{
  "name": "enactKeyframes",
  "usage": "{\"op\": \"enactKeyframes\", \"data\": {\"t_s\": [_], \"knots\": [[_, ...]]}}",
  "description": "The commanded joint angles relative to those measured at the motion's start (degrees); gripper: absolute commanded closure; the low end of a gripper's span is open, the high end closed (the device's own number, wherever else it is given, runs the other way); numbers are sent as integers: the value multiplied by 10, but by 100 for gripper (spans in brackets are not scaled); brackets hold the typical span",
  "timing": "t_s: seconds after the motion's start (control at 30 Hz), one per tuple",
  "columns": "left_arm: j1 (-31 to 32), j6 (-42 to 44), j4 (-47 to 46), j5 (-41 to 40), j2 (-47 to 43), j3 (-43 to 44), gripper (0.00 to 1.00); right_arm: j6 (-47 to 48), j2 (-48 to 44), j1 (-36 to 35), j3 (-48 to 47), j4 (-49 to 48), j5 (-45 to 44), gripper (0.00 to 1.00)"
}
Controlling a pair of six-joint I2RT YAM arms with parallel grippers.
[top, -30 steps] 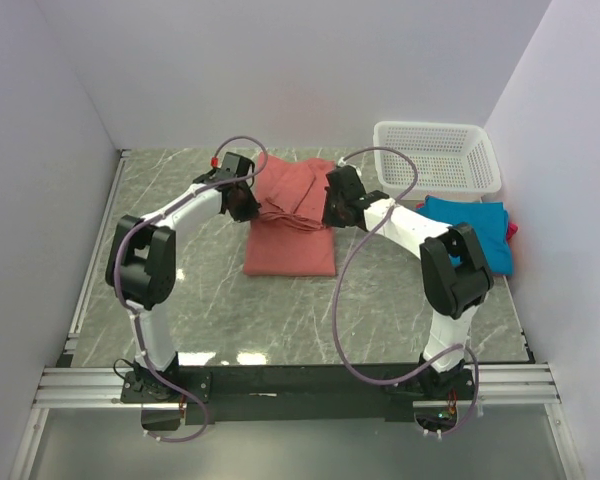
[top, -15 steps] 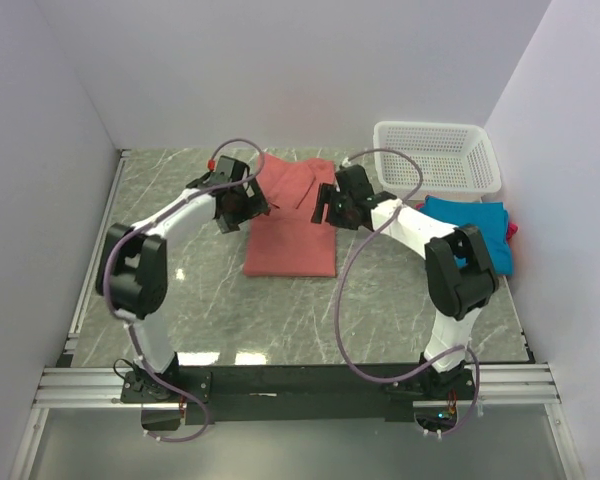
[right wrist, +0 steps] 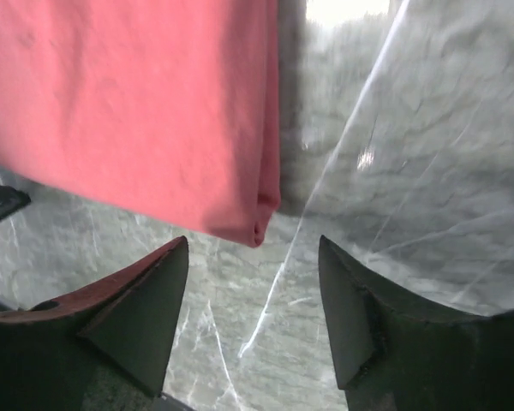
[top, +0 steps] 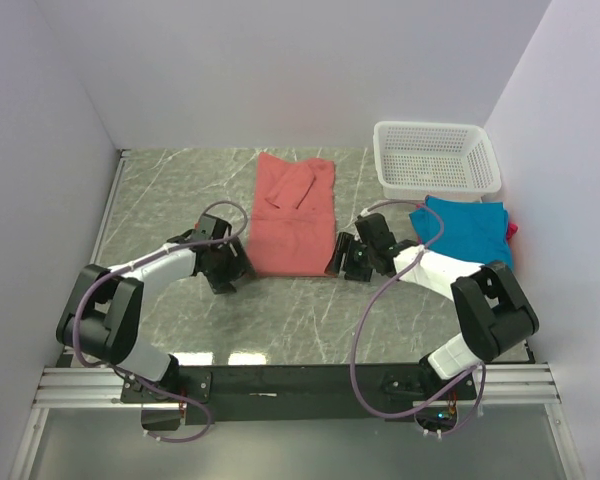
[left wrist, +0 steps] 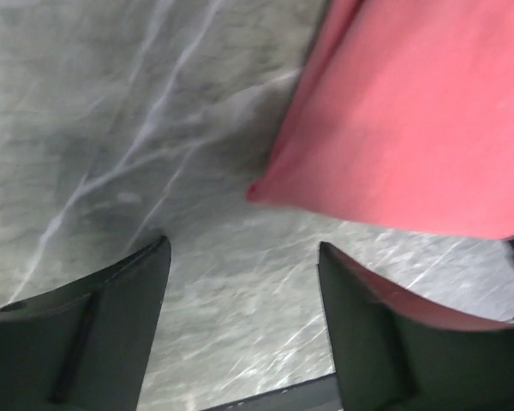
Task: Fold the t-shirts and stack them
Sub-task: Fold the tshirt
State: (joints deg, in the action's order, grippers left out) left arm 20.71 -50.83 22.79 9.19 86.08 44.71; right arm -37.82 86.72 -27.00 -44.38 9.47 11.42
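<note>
A salmon-red t-shirt [top: 294,215] lies folded in a long strip on the marble table, sleeves folded in at the far end. My left gripper [top: 230,272] is open, low over the table just left of the shirt's near left corner [left wrist: 255,192]. My right gripper [top: 342,262] is open just right of the near right corner [right wrist: 259,229]. Neither touches the cloth; bare marble shows between both pairs of fingers. A teal-blue t-shirt [top: 467,228] lies folded at the right, with a sliver of magenta cloth [top: 511,229] at its right edge.
A white mesh basket [top: 436,158] stands at the back right corner, behind the teal shirt. White walls close in the table on three sides. The arms' base rail [top: 300,380] runs along the near edge.
Both grippers let go of the red shirt's middle, opened and drew back to its near corners. The shirt's far part, bunched before, now lies flat.
</note>
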Motion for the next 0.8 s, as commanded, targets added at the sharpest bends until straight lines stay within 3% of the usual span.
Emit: {"op": "enactKeyframes", "data": {"t_s": [0.0,0.23,0.33,0.37,0.43,0.47,0.57,0.6,0.7,0.77], "knots": [[1,-13,-64,34,-1,-2,27,-31,-1,-7,15,-57,33,35],[3,-3,-80,44,45,6,53,-43,30,-9,22,-90,33,45],[4,-6,-92,40,64,-1,69,-45,44,-10,19,-92,30,50],[4,-5,-89,36,68,1,79,-46,48,-11,20,-92,33,53],[4,-4,-92,30,86,6,88,-50,53,-12,25,-93,35,64],[4,-5,-89,27,91,9,98,-51,54,-12,25,-93,35,66],[5,-2,-97,37,107,8,99,-49,54,-13,32,-89,31,79],[6,-5,-100,32,102,4,99,-49,51,-13,33,-88,30,87],[13,-11,-99,-8,71,-25,99,-43,39,-17,45,-86,32,100],[14,-12,-99,-19,48,-56,99,-38,31,-18,56,-83,28,100]]}}
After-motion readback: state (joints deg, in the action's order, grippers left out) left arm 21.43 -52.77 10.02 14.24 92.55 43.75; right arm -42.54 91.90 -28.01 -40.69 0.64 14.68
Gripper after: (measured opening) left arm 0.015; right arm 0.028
